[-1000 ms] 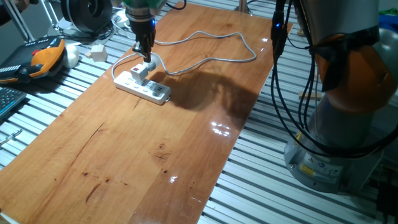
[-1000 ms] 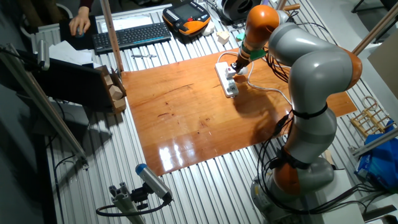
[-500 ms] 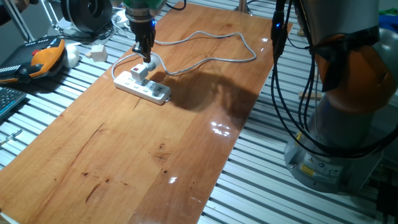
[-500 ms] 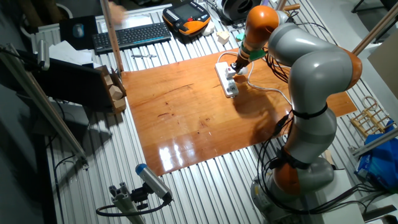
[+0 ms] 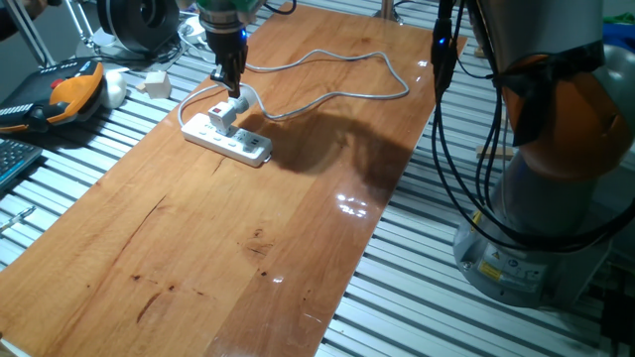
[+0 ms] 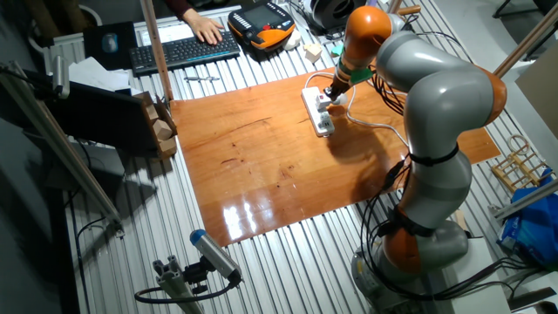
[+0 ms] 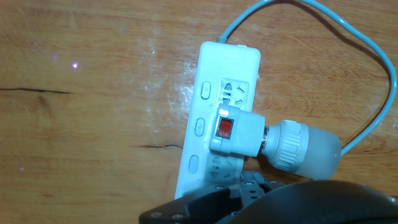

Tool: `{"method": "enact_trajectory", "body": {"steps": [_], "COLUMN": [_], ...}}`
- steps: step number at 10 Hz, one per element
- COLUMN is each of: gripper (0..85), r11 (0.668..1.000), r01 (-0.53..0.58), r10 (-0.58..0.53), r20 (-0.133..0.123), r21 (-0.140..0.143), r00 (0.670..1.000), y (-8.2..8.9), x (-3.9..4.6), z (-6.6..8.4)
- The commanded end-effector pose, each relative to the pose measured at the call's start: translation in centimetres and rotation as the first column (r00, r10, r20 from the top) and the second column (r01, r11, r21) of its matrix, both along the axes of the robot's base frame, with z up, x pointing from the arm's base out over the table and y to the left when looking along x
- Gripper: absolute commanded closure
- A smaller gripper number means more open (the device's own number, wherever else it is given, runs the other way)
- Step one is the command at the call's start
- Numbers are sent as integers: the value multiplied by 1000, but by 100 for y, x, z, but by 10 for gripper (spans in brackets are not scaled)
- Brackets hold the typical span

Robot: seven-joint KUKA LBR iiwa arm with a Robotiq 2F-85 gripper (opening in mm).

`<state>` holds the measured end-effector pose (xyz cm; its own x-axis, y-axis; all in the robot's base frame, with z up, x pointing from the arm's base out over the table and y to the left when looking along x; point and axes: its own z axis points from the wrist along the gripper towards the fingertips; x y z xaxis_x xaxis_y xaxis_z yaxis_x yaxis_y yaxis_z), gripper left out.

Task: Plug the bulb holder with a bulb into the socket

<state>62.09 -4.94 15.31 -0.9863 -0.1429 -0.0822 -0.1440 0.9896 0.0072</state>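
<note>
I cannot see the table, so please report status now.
Gripper above the small white bulb holder, jaws closed and empty. Holder sits on the long white power strip. Nothing in the way.

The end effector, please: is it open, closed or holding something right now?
End effector: closed, holding nothing; it is right at the bulb holder.

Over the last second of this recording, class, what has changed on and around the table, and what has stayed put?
Only the person's hand at the far edge moved: it went from beside the keyboard and now rests on the keys. The gripper still hangs right over the bulb holder, which sits on the power strip as before. Strip, cable and arm have not visibly shifted.
</note>
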Motion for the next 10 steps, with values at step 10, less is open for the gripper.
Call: {"method": "enact_trajectory", "body": {"steps": [10], "gripper": [850], "r11": [1000], "r01": [-1], "r10": [1], "r20": [1], "r21": [-2], "r00": [1000], "y": [-5], "x": [-6], "z": [1]}}
